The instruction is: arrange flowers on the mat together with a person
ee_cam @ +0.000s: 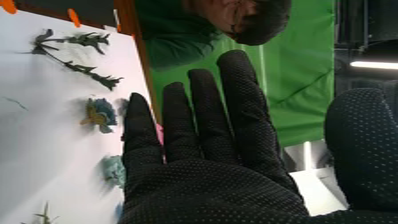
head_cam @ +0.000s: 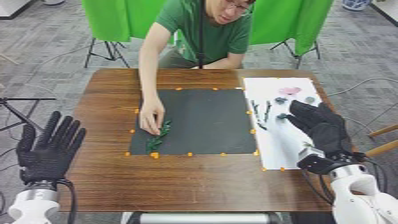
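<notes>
The left hand [head_cam: 46,155] is open beside the left edge of the bench [head_cam: 102,185], its straight fingers spread and pointing towards the far side, with nothing in its hold. The right hand [head_cam: 327,135] is over the right part of the white mat [head_cam: 277,142], also open and holding nothing. In the right wrist view the fingers of the right hand [ee_cam: 209,185] are straight, with slim gaps between them, and the thumb stands well apart.

A person in a green shirt [head_cam: 218,32] is at the far side of the bench, head bent down over it. One arm reaches across to the black mat [head_cam: 204,120], where the person's hand [head_cam: 152,116] has its fingertips at the far end of a green sprig [head_cam: 155,143]. That sprig lies near the left edge of the black mat, towards its near corner.

On the white mat, two dark sprigs [head_cam: 266,111] lie close together near the edge beside the black mat. A pink flower [head_cam: 290,91] is near the far end, with blue-grey flowers [head_cam: 281,100] nearer the right hand. A small green piece [head_cam: 308,145] lies just beside that hand's wrist. Orange tabs [head_cam: 155,155] dot the edges of both mats.
</notes>
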`<state>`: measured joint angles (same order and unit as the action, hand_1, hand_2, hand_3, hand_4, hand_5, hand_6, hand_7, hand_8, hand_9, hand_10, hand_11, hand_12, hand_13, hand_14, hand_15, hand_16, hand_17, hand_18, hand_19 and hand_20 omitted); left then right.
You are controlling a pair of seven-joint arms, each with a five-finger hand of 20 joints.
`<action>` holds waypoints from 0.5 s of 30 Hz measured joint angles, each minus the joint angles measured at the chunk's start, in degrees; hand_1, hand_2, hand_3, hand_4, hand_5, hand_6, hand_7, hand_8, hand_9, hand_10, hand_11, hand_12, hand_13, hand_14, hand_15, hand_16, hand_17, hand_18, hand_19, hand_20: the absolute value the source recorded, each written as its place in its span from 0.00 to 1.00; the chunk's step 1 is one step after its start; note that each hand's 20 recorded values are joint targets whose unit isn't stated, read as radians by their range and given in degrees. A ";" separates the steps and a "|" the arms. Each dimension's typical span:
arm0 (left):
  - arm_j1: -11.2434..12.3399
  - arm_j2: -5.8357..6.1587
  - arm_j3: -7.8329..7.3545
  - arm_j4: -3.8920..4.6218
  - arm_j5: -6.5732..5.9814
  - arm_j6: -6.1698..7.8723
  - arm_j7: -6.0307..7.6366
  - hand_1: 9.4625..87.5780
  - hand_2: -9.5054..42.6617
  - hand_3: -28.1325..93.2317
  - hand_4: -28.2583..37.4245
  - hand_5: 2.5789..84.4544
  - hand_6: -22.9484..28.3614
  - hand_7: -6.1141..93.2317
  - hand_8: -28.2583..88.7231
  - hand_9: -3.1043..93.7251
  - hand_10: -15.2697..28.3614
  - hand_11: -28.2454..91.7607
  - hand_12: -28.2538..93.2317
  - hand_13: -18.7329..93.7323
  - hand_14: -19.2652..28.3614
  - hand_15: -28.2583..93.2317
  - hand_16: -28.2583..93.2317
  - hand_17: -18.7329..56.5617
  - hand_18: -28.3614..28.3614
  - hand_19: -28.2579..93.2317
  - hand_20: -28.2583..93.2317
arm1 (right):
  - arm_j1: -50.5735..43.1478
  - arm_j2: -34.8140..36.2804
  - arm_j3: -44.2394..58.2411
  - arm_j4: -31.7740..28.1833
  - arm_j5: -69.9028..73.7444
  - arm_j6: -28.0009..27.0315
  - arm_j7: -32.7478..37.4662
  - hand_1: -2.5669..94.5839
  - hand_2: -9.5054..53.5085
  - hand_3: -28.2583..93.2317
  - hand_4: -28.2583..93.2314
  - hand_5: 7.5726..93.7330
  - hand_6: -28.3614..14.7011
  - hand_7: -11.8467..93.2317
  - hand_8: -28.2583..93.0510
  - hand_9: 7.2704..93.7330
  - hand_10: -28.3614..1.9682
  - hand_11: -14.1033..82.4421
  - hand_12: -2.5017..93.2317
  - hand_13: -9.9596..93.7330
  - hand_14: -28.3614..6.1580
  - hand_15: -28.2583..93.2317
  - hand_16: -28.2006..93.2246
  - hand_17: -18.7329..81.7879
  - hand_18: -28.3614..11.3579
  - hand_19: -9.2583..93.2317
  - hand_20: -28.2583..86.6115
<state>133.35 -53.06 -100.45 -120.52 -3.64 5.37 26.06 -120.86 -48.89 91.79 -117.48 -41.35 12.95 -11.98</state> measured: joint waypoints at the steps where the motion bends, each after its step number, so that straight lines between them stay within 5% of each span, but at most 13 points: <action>1: 0.01 0.00 0.00 0.00 0.00 0.00 0.00 0.21 0.49 0.73 0.00 0.45 0.57 0.11 0.17 0.36 0.64 0.33 0.26 0.35 0.60 0.38 0.15 0.24 0.63 0.37 0.30 | -0.11 0.00 0.15 0.00 0.00 -0.20 0.00 0.19 0.38 0.82 0.04 0.56 0.58 0.22 0.14 0.44 0.50 0.20 0.10 0.40 0.52 0.33 0.25 0.42 0.42 0.18 0.46; 5: 0.06 0.00 0.00 0.00 -0.03 -0.01 0.05 0.26 0.54 0.62 0.00 0.45 0.57 0.10 0.17 0.37 0.64 0.33 0.26 0.39 0.64 0.40 0.17 0.25 0.66 0.41 0.33 | -0.83 -0.59 2.61 0.34 -0.81 -5.28 1.41 0.19 0.38 0.81 0.05 0.56 0.57 0.21 0.14 0.45 0.50 0.20 0.10 0.42 0.50 0.33 0.25 0.45 0.42 0.25 0.50; 9: 0.09 0.00 0.01 0.00 -0.14 -0.09 0.11 0.23 0.53 0.66 0.00 0.45 0.57 0.10 0.17 0.37 0.64 0.33 0.26 0.39 0.64 0.40 0.17 0.25 0.66 0.40 0.32 | -1.06 -1.63 5.35 1.02 -1.89 -14.10 4.05 0.19 0.38 0.80 0.05 0.56 0.57 0.21 0.14 0.45 0.50 0.20 0.10 0.43 0.52 0.33 0.26 0.45 0.44 0.24 0.50; 15: 0.14 0.00 0.00 -0.10 0.12 0.32 -0.10 0.20 0.52 0.71 0.00 0.46 0.57 0.11 0.17 0.37 0.64 0.33 0.26 0.38 0.63 0.39 0.17 0.24 0.66 0.40 0.32 | -1.01 -1.95 5.23 1.04 -5.91 -14.17 4.60 0.20 0.33 0.81 0.05 0.58 0.57 0.21 0.14 0.46 0.51 0.20 0.10 0.41 0.53 0.32 0.25 0.43 0.47 0.16 0.47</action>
<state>133.50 -53.06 -100.45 -120.61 -3.51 5.69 25.96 -121.87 -50.84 97.02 -116.44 -47.26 -1.22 -7.37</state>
